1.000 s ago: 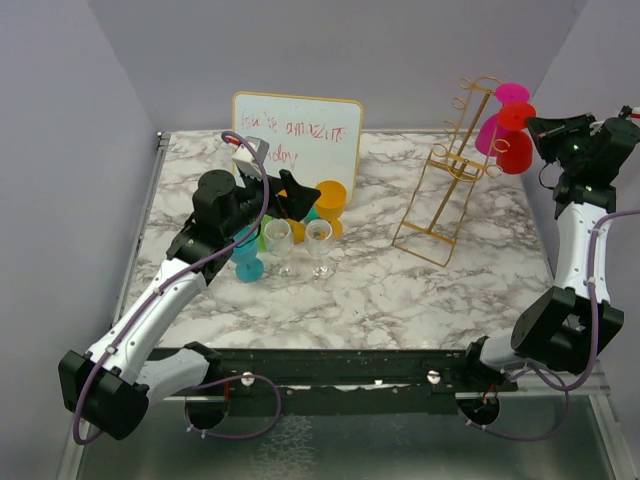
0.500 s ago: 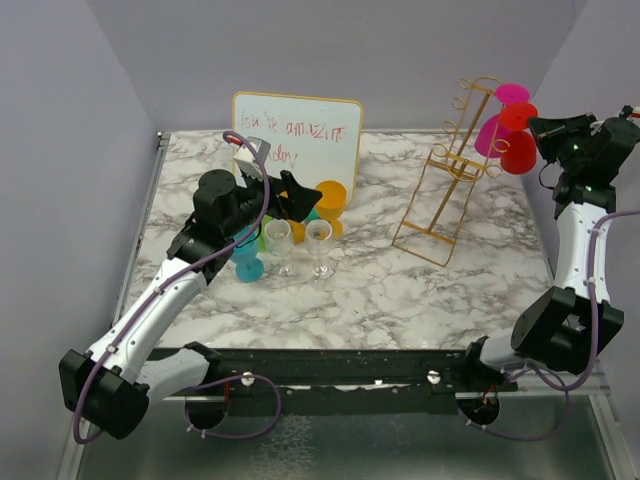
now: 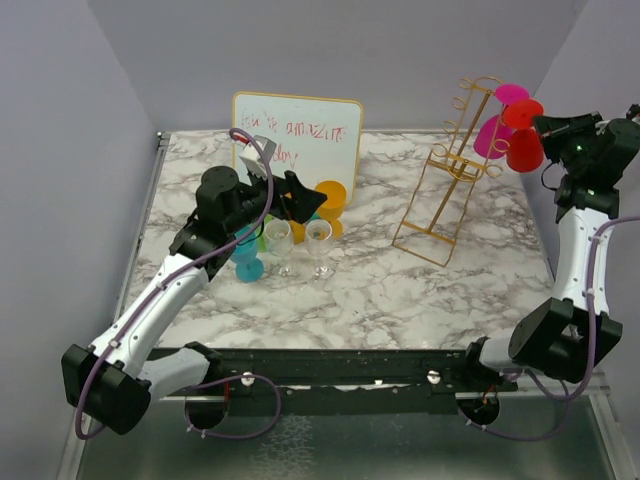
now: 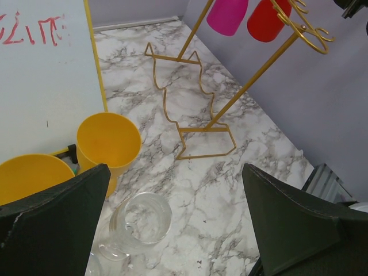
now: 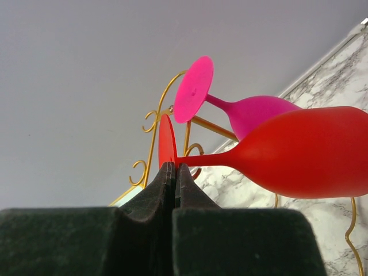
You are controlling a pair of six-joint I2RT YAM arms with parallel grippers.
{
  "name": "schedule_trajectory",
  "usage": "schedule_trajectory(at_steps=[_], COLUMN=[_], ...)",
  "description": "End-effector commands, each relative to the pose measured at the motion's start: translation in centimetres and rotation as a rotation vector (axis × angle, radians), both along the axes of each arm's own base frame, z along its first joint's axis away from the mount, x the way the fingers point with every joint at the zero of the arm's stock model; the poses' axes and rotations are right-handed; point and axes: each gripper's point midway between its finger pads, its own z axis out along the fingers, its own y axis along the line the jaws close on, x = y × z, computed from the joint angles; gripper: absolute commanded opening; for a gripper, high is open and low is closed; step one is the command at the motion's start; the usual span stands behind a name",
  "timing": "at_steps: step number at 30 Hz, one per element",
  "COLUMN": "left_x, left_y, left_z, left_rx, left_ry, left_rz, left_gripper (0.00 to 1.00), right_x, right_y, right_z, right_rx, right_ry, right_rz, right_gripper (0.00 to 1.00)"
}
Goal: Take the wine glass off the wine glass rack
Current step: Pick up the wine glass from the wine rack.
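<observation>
Right wrist view: right gripper [image 5: 174, 172] clenched on the red glass [image 5: 299, 152] by its foot, likely to slide it off the rack [image 4: 253, 81]; left gripper [image 4: 175, 172] hangs released.

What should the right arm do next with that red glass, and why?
Probably slide the red wine glass sideways away from the wine glass rack. The right gripper is shut on its foot, but the foot sits close to the rack's hooks, beside the pink glass.
</observation>
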Motion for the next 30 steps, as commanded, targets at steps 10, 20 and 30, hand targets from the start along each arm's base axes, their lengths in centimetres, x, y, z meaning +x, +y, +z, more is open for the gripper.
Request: schedule_trajectory(at_steps=[10,20,30], left_x=[-1.6,-2.8,-3.4], left_y=[0.8,0.8,-0.4], left_z=[3.6,5.0,4.5], left_rx=[-0.015,-0.088,-0.086], left_ry=[-0.115,-0.137,-0.106], left_rz=[-0.008,-0.025,-0.112], left_gripper=[0.99,0.99,0.99], right_x=[-5.4,-11.3,-18.2], right_y=[0.0,4.0,12.1], right_z=[1.4,0.4,-1.0], right_rx=[-0.131,-0.274,-0.278], right_ry=[0.005,0.052,0.094], right_rz=[-0.113,0.0,0.234], right_gripper=[0.01,0.01,0.0])
